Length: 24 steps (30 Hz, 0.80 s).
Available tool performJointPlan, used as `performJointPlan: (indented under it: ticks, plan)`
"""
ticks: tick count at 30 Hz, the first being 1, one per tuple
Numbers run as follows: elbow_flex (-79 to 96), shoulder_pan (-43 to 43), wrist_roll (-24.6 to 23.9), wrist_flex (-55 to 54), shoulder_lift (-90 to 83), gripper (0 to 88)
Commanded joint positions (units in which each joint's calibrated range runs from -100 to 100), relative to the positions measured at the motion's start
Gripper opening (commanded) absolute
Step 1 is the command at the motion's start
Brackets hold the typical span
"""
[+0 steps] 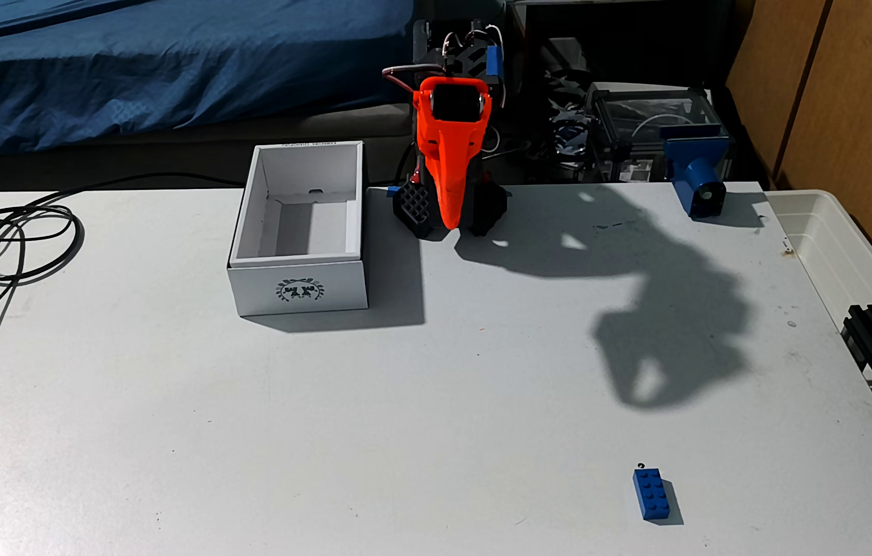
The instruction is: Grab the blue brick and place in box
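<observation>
While blue brick [651, 493] lies on table [316, 427], box [299, 256] holds nothing.

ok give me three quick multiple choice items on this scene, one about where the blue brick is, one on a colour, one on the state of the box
1. Where does the blue brick lie in the fixed view?
A. inside the box
B. on the table, near the lower right
C. between the end effector's fingers

2. What colour is the end effector's long pointed finger?
A. orange
B. green
C. white

3. What state is the box in?
A. closed with a lid
B. tipped on its side
C. open on top, nothing in it

Answers:
1. B, the brick sits alone on the bare table, far from the box and the arm.
2. A, the finger hanging down at the arm's base is bright orange.
3. C, the white inner walls and floor show with nothing inside.
</observation>
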Motion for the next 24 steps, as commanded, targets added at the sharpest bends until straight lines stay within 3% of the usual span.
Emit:
performJointPlan:
  ticks: [1, 8, 15, 24]
  plan:
    - [-2.5, 1.9, 0.4, 0.1, 0.3, 0.9]
    - [-5.7, 7.5, 0.0, -0.1, 2.8, 0.9]
    - [-12.4, 13.9, -0.3, -1.6, 16.0, 0.9]
    - [-17.0, 23.5, -6.4, -13.3, 35.3, 0.9]
